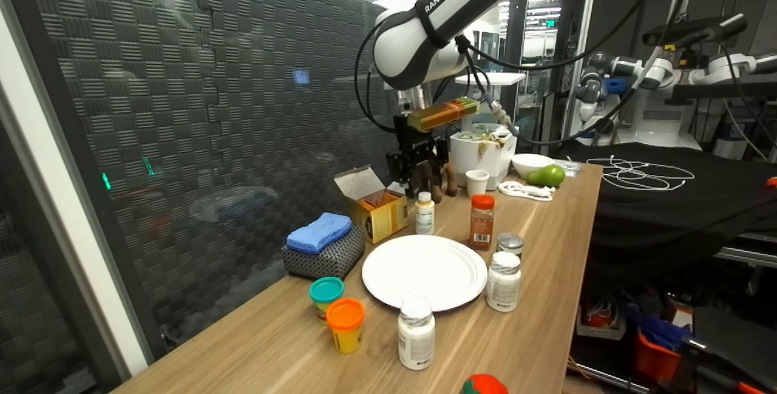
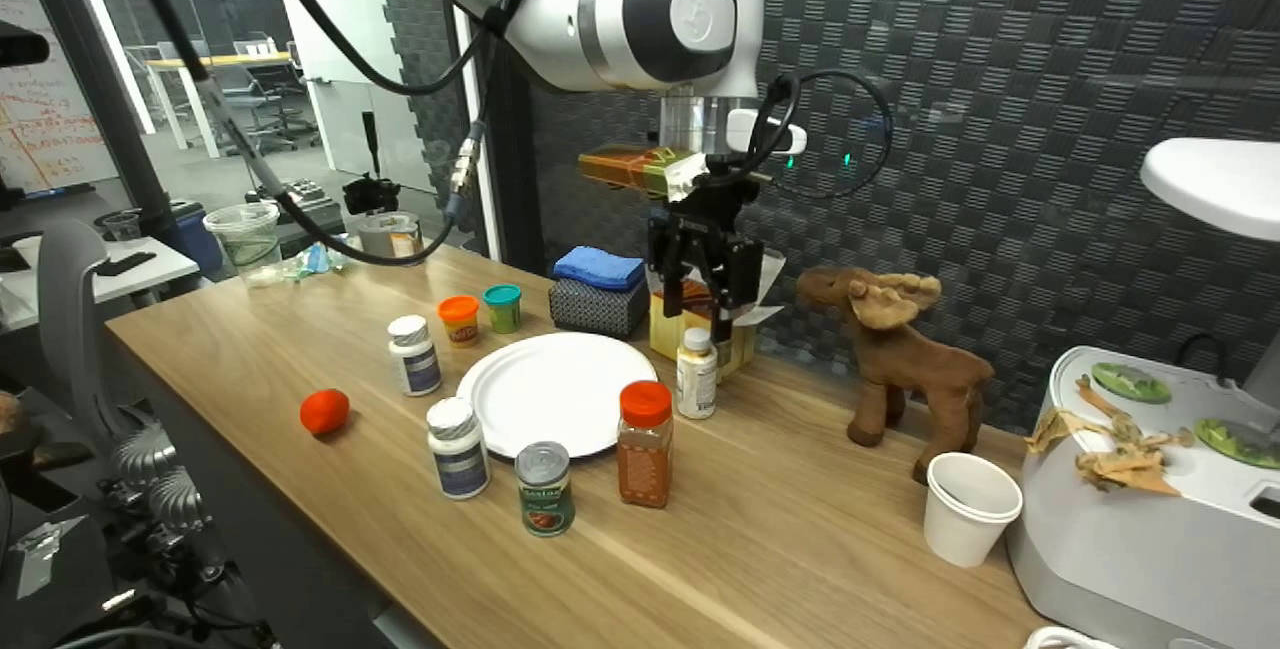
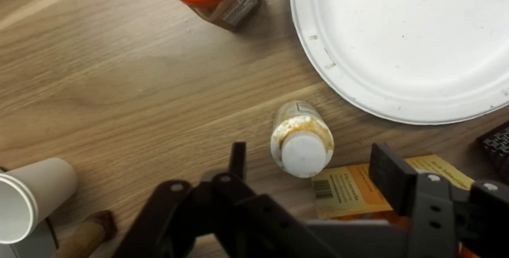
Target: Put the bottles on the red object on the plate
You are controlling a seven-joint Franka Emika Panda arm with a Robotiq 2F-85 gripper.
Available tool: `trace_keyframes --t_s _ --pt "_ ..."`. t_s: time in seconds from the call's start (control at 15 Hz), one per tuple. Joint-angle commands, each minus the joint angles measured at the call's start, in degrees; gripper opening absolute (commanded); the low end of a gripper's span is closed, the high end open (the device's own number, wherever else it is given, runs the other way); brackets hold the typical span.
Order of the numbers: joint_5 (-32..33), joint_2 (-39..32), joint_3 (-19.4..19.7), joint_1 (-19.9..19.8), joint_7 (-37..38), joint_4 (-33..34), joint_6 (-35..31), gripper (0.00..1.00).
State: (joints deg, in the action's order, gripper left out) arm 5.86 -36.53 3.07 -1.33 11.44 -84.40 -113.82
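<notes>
Claw, black and two-fingered [image 3: 312, 166]: spread wide, holding nothing. In the wrist view its fingers show to either side of a small white bottle with a round white cap [image 3: 302, 140]; whether the fingertips reach cap level cannot be told.

Small white bottle: upright on the wood-grain tabletop [image 2: 780, 519], just beside, not on, a round white plate [image 2: 545, 394].

Two white bottles with dark blue labels [image 2: 459, 454] [image 2: 414, 359]: upright, near the plate and off it.

Red things: a rounded red tomato-like object [image 2: 325, 412] and a clear spice jar with a red lid [image 2: 645, 444] (which of them the task means is unclear, and no bottle stands on either).

Hazards, by judgement: one finger touching before its mate could topple the narrow bottle. A low descent might catch the printed yellow cardboard carton [image 3: 350, 192] near one finger and drag it. A hold on the cap alone could slip. Too shallow a lift might scrape the plate's raised rim; release over that rim would likely leave the bottle tilted.
</notes>
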Motion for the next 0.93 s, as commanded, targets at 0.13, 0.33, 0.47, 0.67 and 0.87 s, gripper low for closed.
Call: trace_keyframes --t_s 0.13,0.33,0.47,0.67,0.87 --pt "-1.2 -1.5 0.2 -0.2 -1.4 1.7 1.5 1.00" --pt "-1.1 -1.8 0.2 -0.2 -1.5 1.8 1.5 0.66" --pt "-1.0 -2.0 0.3 -0.1 -1.3 1.9 1.4 0.51" --pt "-0.8 -2.1 0.4 -0.1 -1.3 2.3 1.4 0.27" --pt "-0.7 -1.8 0.5 -0.2 -1.3 2.6 1.4 0.07"
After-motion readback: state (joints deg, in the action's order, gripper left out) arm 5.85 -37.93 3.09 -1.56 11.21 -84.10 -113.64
